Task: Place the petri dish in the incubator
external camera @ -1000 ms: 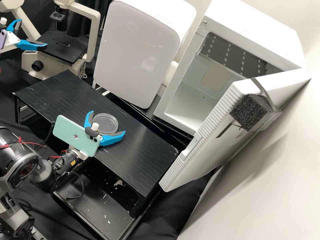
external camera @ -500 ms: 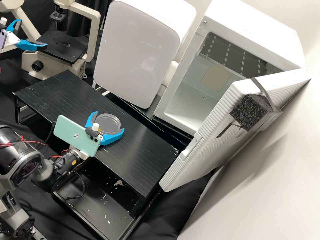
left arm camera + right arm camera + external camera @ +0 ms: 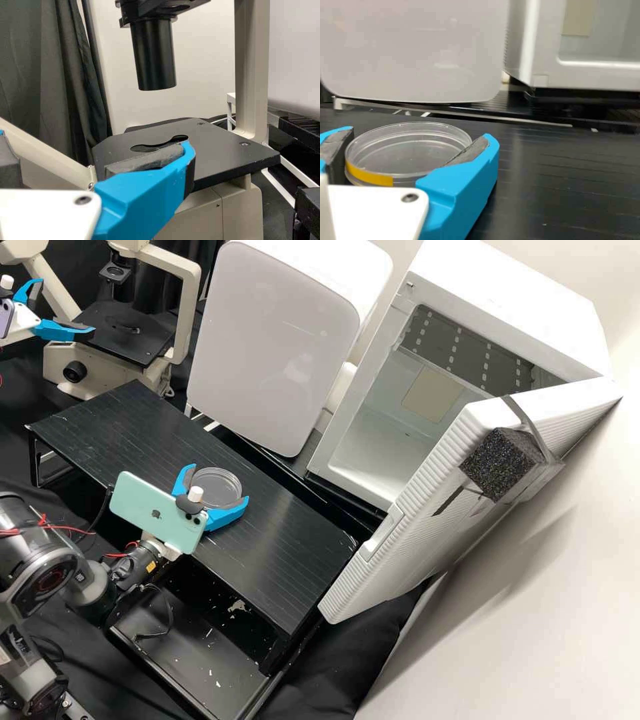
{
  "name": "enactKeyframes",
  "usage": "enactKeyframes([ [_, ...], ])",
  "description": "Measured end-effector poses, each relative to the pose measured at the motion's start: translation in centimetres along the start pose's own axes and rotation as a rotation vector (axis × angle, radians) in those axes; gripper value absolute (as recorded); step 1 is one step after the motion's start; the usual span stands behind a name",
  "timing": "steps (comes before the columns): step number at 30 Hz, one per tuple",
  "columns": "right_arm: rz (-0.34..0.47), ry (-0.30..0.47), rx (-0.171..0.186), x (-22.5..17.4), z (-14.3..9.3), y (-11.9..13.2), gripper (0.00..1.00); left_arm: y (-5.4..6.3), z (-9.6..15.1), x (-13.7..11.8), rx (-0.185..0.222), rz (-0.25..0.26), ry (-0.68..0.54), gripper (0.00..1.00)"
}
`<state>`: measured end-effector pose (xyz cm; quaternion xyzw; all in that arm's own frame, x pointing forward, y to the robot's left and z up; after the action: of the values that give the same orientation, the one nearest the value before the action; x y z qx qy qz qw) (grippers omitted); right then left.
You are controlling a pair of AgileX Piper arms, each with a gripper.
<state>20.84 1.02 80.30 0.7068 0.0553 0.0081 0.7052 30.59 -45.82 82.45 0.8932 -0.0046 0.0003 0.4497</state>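
My right gripper point(image 3: 219, 483) is low over the black bench stand, closed around the clear round petri dish point(image 3: 215, 495). In the right wrist view the pads of my right gripper point(image 3: 420, 134) press against opposite sides of the dish point(image 3: 395, 157), which has a strip of yellow tape on its wall. Whether the dish is off the surface I cannot tell. The white incubator point(image 3: 513, 307) stands at the back right with its door swung wide. Over by the microscope, my left gripper point(image 3: 67, 307) stands open with nothing between its fingers; the left wrist view shows this gripper point(image 3: 95, 142) before the microscope stage.
The ribbed incubator door point(image 3: 427, 507), with a dark foam block point(image 3: 500, 463), juts toward the stand's right end. A white rounded appliance point(image 3: 273, 347) is behind the stand point(image 3: 287, 560). The microscope point(image 3: 187, 313) is at the back left.
My right gripper's fingers have closed in on the petri dish, which has shifted slightly to the right. The right wrist has tilted a little. My left gripper has kept still.
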Motion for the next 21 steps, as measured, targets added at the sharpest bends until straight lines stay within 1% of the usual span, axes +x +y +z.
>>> enactKeyframes([
  [3, 0.045, -0.024, 0.027, 0.0, 0.6, 1.5, 0.00, 0.0, 0.0, 0.0, 0.000, 0.000, 0.000, 1.00],
  [6, 0.124, -0.043, 0.054, 0.1, 1.2, 3.4, 0.00, 0.0, 0.0, 0.0, 0.000, 0.000, 0.000, 1.00],
  [7, 0.150, -0.048, 0.058, 0.3, 1.4, 4.0, 0.00, 0.0, 0.0, 0.0, 0.000, 0.000, 0.000, 1.00],
  [9, 0.189, -0.057, 0.056, 0.7, 1.8, 5.1, 0.00, 0.0, 0.0, 0.0, 0.000, 0.000, 0.000, 1.00],
  [11, 0.226, -0.063, 0.046, 1.4, 2.3, 6.3, 0.00, 0.0, 0.0, 0.0, 0.000, 0.000, 0.000, 1.00],
  [13, 0.243, -0.069, 0.043, 2.1, 2.8, 7.0, 0.00, 0.0, 0.0, 0.0, 0.000, 0.000, 0.000, 1.00],
  [16, 0.298, -0.081, 0.042, 4.2, 3.8, 8.6, 0.00, 0.0, 0.0, 0.0, 0.000, 0.000, 0.000, 1.00],
  [18, 0.328, -0.098, 0.031, 5.3, 4.5, 9.3, 0.00, 0.0, 0.0, 0.0, 0.000, 0.000, 0.000, 1.00],
  [20, 0.375, -0.113, 0.032, 6.4, 5.1, 10.2, 0.00, 0.0, 0.0, 0.0, 0.000, 0.000, 0.000, 1.00],
  [21, 0.399, -0.114, 0.022, 7.0, 5.3, 10.8, 0.00, 0.0, 0.0, 0.0, 0.000, 0.000, 0.000, 1.00],
])
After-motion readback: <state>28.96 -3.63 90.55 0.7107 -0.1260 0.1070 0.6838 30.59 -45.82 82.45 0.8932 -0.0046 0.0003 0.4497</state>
